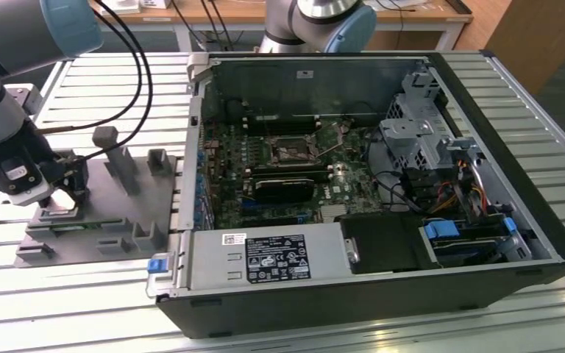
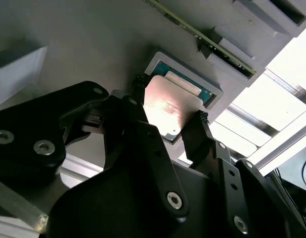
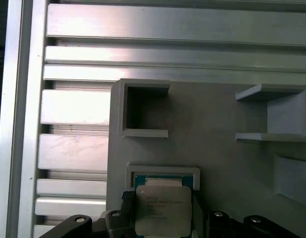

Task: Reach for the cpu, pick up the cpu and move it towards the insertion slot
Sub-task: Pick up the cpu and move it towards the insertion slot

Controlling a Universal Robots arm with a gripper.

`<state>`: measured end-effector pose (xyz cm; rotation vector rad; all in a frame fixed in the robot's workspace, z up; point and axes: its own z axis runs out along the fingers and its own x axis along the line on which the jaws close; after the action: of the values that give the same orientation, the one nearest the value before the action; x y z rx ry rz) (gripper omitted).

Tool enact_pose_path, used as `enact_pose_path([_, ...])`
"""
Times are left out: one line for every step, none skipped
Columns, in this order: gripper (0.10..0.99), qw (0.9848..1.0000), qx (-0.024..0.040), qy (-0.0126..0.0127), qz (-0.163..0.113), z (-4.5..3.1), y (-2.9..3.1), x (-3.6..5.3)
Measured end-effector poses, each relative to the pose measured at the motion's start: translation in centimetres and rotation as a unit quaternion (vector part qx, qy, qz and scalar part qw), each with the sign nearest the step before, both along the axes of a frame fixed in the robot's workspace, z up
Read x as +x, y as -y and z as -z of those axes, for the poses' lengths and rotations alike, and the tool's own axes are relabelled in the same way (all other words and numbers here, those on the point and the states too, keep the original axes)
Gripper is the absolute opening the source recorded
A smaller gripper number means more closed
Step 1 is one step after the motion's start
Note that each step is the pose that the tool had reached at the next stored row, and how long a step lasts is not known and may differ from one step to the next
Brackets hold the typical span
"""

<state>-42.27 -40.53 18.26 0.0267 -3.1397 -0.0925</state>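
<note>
- The counter [image 1: 518, 81] is ribbed aluminium slats; it carries an open black computer case [image 1: 361, 309] on the exterior view's right and a grey tray [image 1: 115, 220] on its left.
- The grey tray is matte moulded plastic with upright posts and square pockets; the arm [image 1: 8, 44] hangs over it.
- The claw [image 2: 170, 101] is clamped on the cpu [image 2: 165, 106]; its 2 black fingers [image 2: 195, 134] press opposite edges.
- The insertion slot [image 1: 290, 151] is a square black socket in a silver frame, inside the case; it lies well apart from the claw, toward the exterior view's right, past the case wall.
- The cpu is a flat square, so it has no long axis; its face is brushed and silvery with a thin rim; it sits at its teal-lined pocket [image 3: 162, 171], seemingly just off the floor.
</note>
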Motion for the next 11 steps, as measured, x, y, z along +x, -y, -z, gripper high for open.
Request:
enact_pose_path([0.545, 1.0000, 0.0000, 0.0000, 0.000, -0.06, 0.00, 0.00])
enact_pose_path([0.545, 1.0000, 0.0000, -0.0001, 0.000, -0.19, 0.00, 0.00])
enact_pose_path([0.545, 1.0000, 0.0000, -0.0001, 0.000, -0.35, 0.00, 0.00])
enact_pose_path([0.545, 1.0000, 0.0000, -0.0001, 0.000, -0.55, 0.00, 0.00])
enact_pose_path([0.545, 1.0000, 0.0000, -0.0002, 0.000, -0.78, 0.00, 0.00])
enact_pose_path([0.545, 1.0000, 0.0000, -0.0001, 0.000, -1.04, 0.00, 0.00])
enact_pose_path([0.545, 1.0000, 0.0000, -0.0001, 0.000, -1.35, 0.00, 0.00])
enact_pose_path([0.545, 1.0000, 0.0000, -0.0002, 0.000, -1.70, 0.00, 0.00])
enact_pose_path([0.545, 1.0000, 0.0000, -0.0001, 0.000, -2.07, 0.00, 0.00])
enact_pose_path([0.545, 1.0000, 0.0000, -0.0001, 0.000, -2.44, 0.00, 0.00])
enact_pose_path([0.545, 1.0000, 0.0000, -0.0001, 0.000, -2.88, 0.00, 0.00])
